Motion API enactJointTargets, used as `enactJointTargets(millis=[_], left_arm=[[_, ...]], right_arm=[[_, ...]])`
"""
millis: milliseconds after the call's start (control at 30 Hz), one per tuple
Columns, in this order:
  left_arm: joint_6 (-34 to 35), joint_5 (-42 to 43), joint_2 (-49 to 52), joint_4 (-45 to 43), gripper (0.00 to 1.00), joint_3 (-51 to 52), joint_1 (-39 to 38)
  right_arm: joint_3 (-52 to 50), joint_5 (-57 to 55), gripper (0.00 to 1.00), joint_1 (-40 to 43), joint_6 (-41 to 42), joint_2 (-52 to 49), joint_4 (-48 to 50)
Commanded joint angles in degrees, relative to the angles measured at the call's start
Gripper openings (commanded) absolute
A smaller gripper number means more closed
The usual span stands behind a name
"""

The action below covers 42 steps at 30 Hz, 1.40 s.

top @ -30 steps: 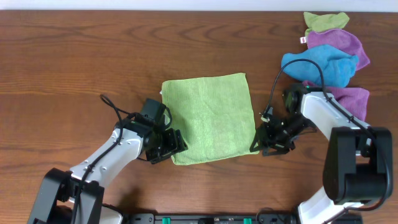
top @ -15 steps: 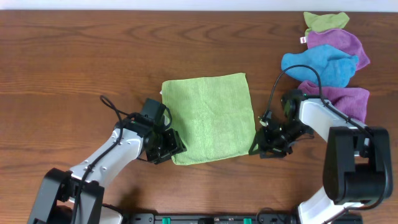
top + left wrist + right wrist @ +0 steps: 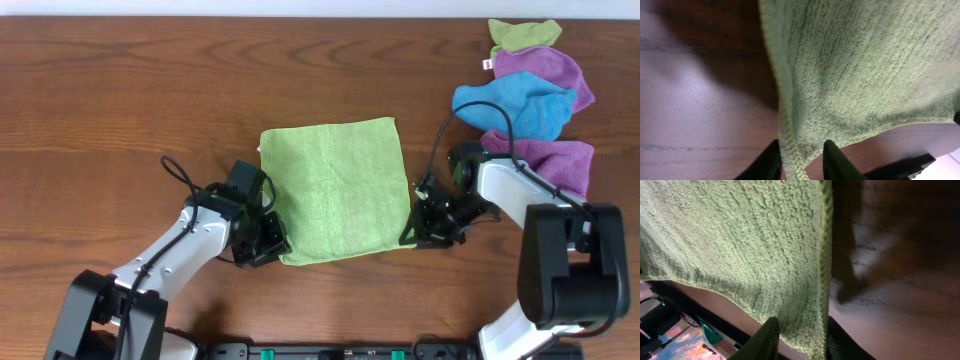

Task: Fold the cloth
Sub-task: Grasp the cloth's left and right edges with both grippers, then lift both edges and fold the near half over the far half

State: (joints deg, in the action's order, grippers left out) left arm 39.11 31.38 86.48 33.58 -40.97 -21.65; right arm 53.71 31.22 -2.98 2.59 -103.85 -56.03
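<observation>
Lying flat and spread open, the cloth [image 3: 335, 190] is in the middle of the table [image 3: 120, 90], a bit nearer to the robot's edge. Its two near corners are where the arms are.

At the near left corner is the left gripper [image 3: 273, 243]. In the left wrist view the hem of the cloth [image 3: 850, 65] runs down between the two fingers [image 3: 769, 161]. They stand close on both sides of it, but I cannot tell if they already pinch it.

At the near right corner is the right gripper [image 3: 412, 230]. In the right wrist view the corner of the cloth [image 3: 740, 245] fills the gap between the fingers [image 3: 766, 341]. Whether they clench it I cannot tell.

Well apart, at the far right of the table, is a heap: a blue cloth [image 3: 510, 105], two purple cloths [image 3: 545, 70] and a small green one [image 3: 525, 35].
</observation>
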Motion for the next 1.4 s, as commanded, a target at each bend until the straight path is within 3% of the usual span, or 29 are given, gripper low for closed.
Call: enactJointTargets(millis=[0,233,400,667,900,1100,1367], left_arm=[[0.37,0.22,0.42,0.57,0.18,-0.96,-0.24],[0.35,0.2,0.42,0.72,0.06,-0.96,-0.24],[0.35,0.2,0.42,1.53,0.06,-0.96,-0.22],[0.35,-1.18,0.33,1.95,0.06,-1.79,0.44],[0.33,-4.5,-0.13,1.51,0.06,-5.09,6.97],[0.07,-2.21,-0.13,-0.87,0.06,-5.38,13.16],[0.37,-1.73,-0.11,-8.5,0.06,-5.51,13.51]], right_arm=[[-0.22,0.79,0.27,-0.39,0.83,0.66,0.07],[-0.22,0.79,0.16,-0.42,1.05,0.66,-0.09],[-0.2,1.27,0.02,-0.42,1.7,0.66,-0.28],[0.98,5.95,0.02,-0.42,3.23,0.68,-0.5],[5.7,9.03,0.02,-1.01,5.6,0.68,-0.24],[8.5,9.7,0.02,-5.64,10.88,0.68,3.91],[11.02,5.07,0.01,-6.47,15.43,0.68,8.61]])
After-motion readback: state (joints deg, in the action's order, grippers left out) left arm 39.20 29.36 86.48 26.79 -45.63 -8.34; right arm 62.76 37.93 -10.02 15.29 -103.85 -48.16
